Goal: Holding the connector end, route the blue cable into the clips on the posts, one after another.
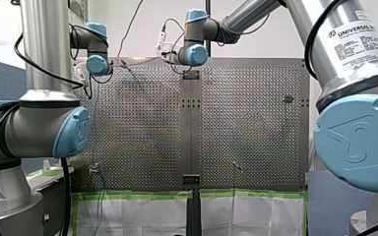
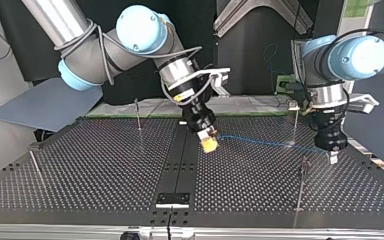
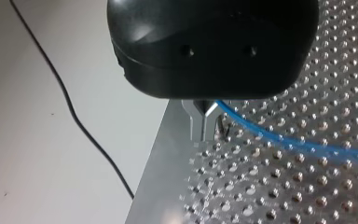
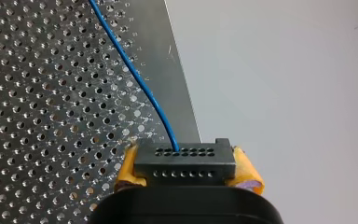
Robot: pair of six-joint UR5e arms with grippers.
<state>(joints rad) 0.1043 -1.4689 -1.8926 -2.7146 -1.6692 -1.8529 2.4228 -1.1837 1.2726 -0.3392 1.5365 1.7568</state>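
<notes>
In the top view the blue cable [image 2: 260, 142] runs low over the perforated table [image 2: 105, 170], between my two grippers. My right gripper [image 2: 209, 143], with yellow pads, is shut on the black connector [image 4: 184, 163] at the cable's end; the blue cable [image 4: 135, 74] leaves the connector's face and runs ahead of it. My left gripper [image 2: 332, 156] stands near the table's right edge in the top view. Its metal fingers [image 3: 196, 122] are shut on the blue cable [image 3: 303, 145], which trails off to one side. The cable passes the foot of a thin post [image 2: 296, 122].
More thin posts stand on the table: one [image 2: 302, 185] just in front of my left gripper, one [image 2: 137, 114] at the back left and one [image 2: 35, 167] at the far left of the top view. A black plate [image 2: 172, 199] sits at the front middle.
</notes>
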